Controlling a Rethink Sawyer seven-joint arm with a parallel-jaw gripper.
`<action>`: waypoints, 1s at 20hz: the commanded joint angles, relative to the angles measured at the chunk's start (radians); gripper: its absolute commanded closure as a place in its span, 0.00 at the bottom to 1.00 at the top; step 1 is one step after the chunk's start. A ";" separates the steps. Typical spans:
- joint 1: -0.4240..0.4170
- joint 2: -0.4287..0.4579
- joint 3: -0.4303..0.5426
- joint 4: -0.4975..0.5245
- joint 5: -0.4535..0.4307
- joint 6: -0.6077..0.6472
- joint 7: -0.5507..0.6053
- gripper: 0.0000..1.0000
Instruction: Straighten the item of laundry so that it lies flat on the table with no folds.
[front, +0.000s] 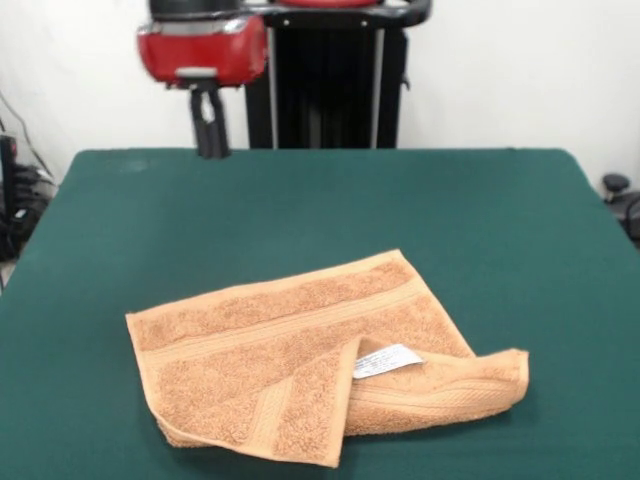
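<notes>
Front view shows the towel (300, 360) lying on the table (500, 220), toward the camera side, well apart from the gripper (210, 130). Towel is not flat: one corner is doubled over its main body, so a second layer lies on top and the white label (388, 361) faces up on the folded part. A woven band runs across the towel beyond the label. The gripper hangs beyond the towel's far edge, above the table's rim, touching nothing; whether its jaws are parted or closed I cannot tell, since they show only as one dark shape. It is moving, clear of the towel, so the fold is not yet undone. The likely next need is to take the doubled corner and draw it outward from the towel's middle.
</notes>
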 joint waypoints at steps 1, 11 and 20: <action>0.139 -0.002 0.053 -0.076 0.063 0.158 0.010 1.00; 0.314 0.131 -0.021 -0.324 -0.015 0.219 -0.011 1.00; 0.401 0.200 -0.055 -0.451 -0.027 0.291 -0.012 1.00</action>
